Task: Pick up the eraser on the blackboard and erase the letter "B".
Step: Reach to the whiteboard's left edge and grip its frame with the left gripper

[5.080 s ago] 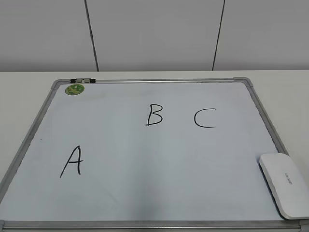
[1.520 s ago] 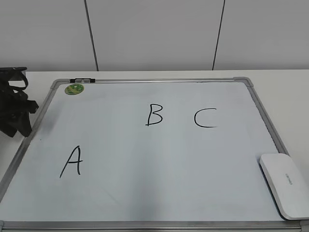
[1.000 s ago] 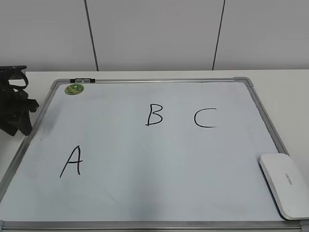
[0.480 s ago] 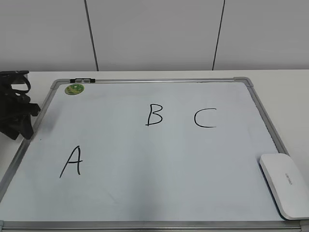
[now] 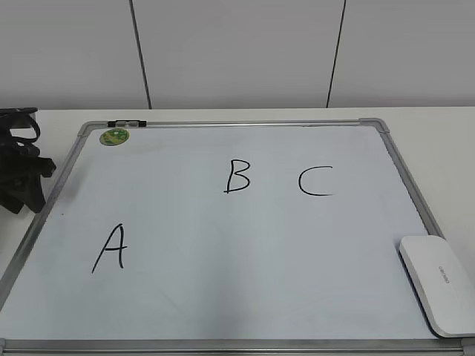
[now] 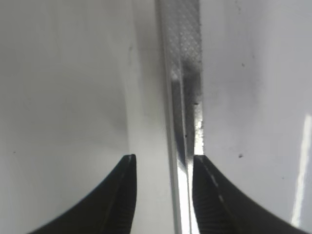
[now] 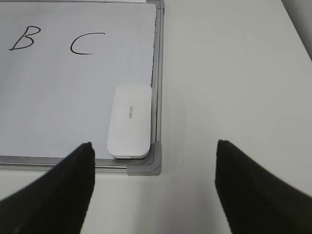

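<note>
The white eraser point(image 5: 437, 284) lies flat in the front right corner of the blackboard point(image 5: 223, 289); it also shows in the right wrist view point(image 7: 129, 121). The black letter "B" point(image 5: 237, 176) is near the board's middle, left of "C", and appears in the right wrist view point(image 7: 23, 38). My left gripper point(image 5: 22, 182) is at the board's left edge, open and empty, its jaws astride the silver frame point(image 6: 181, 97). My right gripper point(image 7: 153, 146) is wide open and empty, above the table just in front of the eraser's corner; it is outside the exterior view.
A round green magnet point(image 5: 114, 136) and a small black-and-white clip point(image 5: 127, 123) sit at the board's back left corner. Letters "A" point(image 5: 110, 248) and "C" point(image 5: 315, 182) are on the board. The white table point(image 7: 229, 73) extends to the right.
The left gripper came into view at the board's left edge and has since shifted slightly left and back. The eraser and letters have not moved.
</note>
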You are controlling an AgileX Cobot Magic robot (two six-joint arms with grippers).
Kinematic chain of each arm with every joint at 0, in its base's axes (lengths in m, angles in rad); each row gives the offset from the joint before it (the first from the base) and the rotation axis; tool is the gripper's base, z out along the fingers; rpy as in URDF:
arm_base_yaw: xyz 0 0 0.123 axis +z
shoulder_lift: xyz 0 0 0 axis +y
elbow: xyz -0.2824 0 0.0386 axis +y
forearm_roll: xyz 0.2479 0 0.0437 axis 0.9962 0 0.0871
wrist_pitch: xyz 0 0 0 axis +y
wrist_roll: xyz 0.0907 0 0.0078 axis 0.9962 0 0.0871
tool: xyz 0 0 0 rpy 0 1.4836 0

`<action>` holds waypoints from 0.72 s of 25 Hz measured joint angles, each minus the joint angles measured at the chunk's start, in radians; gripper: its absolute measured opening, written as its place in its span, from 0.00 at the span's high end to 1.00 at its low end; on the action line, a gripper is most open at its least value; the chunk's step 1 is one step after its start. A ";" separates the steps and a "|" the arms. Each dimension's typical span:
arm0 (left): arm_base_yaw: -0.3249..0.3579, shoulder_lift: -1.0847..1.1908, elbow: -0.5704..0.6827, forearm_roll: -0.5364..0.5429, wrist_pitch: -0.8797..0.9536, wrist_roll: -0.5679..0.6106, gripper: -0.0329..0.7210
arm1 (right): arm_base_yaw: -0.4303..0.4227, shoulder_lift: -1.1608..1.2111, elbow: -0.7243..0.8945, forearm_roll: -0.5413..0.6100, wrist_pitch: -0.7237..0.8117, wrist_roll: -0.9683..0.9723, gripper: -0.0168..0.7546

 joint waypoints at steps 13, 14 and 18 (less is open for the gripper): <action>0.016 0.000 0.000 -0.072 -0.009 0.044 0.61 | 0.000 0.000 0.000 0.001 0.000 0.000 0.21; 0.016 0.000 0.000 -0.072 -0.009 0.044 0.62 | 0.000 0.000 0.000 0.001 0.000 0.000 0.21; 0.016 0.009 0.000 -0.072 -0.012 0.044 0.62 | 0.000 0.000 0.000 0.001 0.000 0.000 0.21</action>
